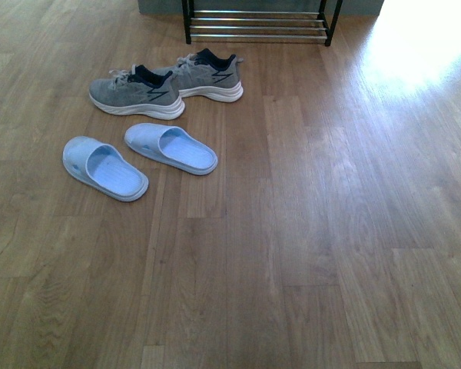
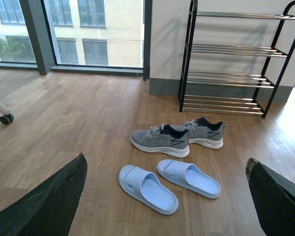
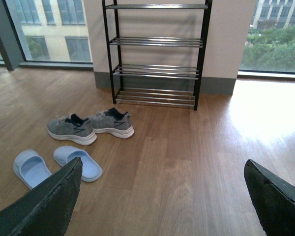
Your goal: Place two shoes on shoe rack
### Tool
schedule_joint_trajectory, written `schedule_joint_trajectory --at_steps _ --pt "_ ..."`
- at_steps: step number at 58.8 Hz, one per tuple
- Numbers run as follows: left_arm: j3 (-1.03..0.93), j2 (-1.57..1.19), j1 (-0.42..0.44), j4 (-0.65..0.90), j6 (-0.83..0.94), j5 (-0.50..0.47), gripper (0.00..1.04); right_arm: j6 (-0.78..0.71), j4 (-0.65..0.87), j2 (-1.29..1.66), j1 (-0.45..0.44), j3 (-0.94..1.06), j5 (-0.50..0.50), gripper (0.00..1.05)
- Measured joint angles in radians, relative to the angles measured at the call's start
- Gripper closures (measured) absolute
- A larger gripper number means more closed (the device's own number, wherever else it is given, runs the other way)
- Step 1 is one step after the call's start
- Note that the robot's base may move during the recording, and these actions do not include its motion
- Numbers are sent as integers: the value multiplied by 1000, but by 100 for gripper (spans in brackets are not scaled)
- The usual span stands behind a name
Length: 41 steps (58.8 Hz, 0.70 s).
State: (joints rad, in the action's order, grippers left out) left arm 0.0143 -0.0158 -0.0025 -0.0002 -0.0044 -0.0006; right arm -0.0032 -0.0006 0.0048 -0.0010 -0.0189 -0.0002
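On the wooden floor [image 1: 330,231], left of centre in the front view, the two grey sneakers stand upright on their white soles with toes pointing left. The near sneaker [image 1: 137,96] sits just in front of the far sneaker [image 1: 207,75], its heel overlapping the other's toe. Whether they touch I cannot tell. Both are on the floor, not on the shoe rack [image 1: 257,27], which stands against the wall [image 3: 226,44] beyond them. A strip of bare boards lies between its lowest chrome bars and the far sneaker. The right wrist view shows all four tiers open to the front between the black uprights.

Two pale blue slippers [image 1: 171,147] lie nearer the robot than the sneakers, side by side but apart. The edge of the one further back is near the near sneaker's sole without touching it. To the right of shoes and slippers the floor runs wide and open up to the rack, with a bright patch of sunlight at the far right.

The left gripper [image 2: 165,160] hangs above the floor with its two dark fingers [image 2: 44,206] spread wide, holding nothing. The right gripper [image 3: 163,162] is likewise spread wide and holds nothing.
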Motion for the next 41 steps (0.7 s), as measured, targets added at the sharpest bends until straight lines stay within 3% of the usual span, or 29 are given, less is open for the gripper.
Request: schedule_joint_trajectory --at_steps 41 --pt "0 0 0 0 0 0 9 0 0 0 0 0 0 9"
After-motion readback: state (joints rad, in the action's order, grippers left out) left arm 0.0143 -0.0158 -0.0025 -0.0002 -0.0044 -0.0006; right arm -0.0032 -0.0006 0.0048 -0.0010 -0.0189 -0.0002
